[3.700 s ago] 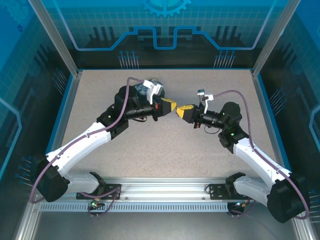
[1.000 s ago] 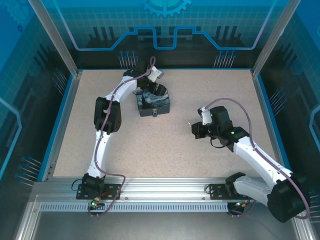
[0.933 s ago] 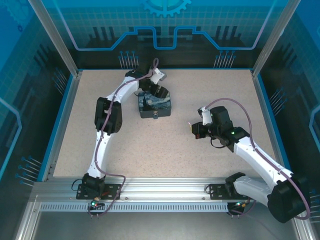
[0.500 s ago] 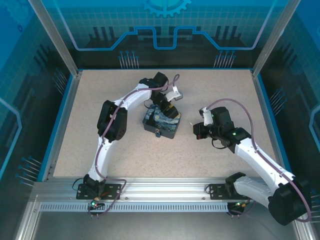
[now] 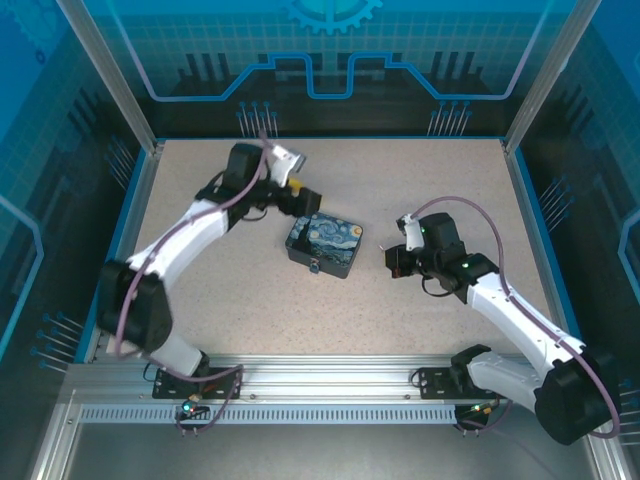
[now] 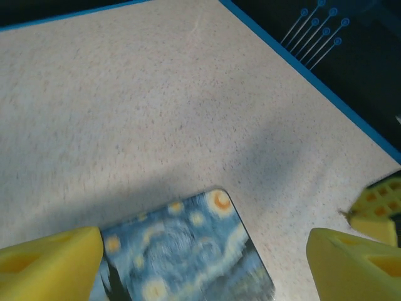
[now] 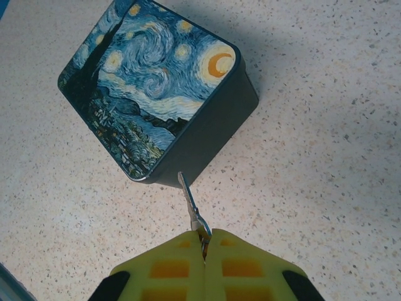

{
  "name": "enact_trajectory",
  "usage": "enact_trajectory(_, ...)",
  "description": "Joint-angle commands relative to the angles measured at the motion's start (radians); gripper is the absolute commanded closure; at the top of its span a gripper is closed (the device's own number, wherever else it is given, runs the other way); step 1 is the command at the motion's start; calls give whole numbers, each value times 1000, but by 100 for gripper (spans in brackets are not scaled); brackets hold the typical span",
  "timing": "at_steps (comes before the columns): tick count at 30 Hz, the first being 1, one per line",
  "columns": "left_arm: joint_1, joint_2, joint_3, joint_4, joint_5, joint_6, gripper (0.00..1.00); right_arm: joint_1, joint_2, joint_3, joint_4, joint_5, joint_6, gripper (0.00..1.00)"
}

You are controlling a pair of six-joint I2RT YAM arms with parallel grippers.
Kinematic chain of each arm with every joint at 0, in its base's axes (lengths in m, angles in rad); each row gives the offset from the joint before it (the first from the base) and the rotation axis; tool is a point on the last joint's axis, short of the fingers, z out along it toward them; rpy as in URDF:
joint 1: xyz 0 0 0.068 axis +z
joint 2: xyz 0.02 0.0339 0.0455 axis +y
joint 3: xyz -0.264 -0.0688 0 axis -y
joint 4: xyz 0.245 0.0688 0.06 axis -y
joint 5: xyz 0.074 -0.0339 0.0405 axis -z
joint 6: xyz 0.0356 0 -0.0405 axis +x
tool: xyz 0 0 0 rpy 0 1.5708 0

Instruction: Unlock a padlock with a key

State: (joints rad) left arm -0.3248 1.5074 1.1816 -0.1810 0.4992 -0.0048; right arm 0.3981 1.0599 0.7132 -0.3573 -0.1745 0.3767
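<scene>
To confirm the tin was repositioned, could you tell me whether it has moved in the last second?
Yes. The tin has slid toward the near rail and slightly right, away from the far edge of the table.

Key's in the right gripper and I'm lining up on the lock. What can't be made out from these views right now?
The padlock: top view, a blue speck against the tin's near wall; keyhole and shackle too small to read.
The key: right wrist view, its held end is buried in the shut right gripper.
The tin lid: left wrist view, cut off by the bottom edge and partly behind the open left gripper.
</scene>
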Motion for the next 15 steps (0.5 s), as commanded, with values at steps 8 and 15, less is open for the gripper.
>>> enact_trajectory(8,-22,-418,-615,360,-117,-450,14,30,104,22,144,-101,30,100)
enact_trajectory(15,-96,-289,-787,698,-123,-588,14,95,243,69,274,-160,105,100)
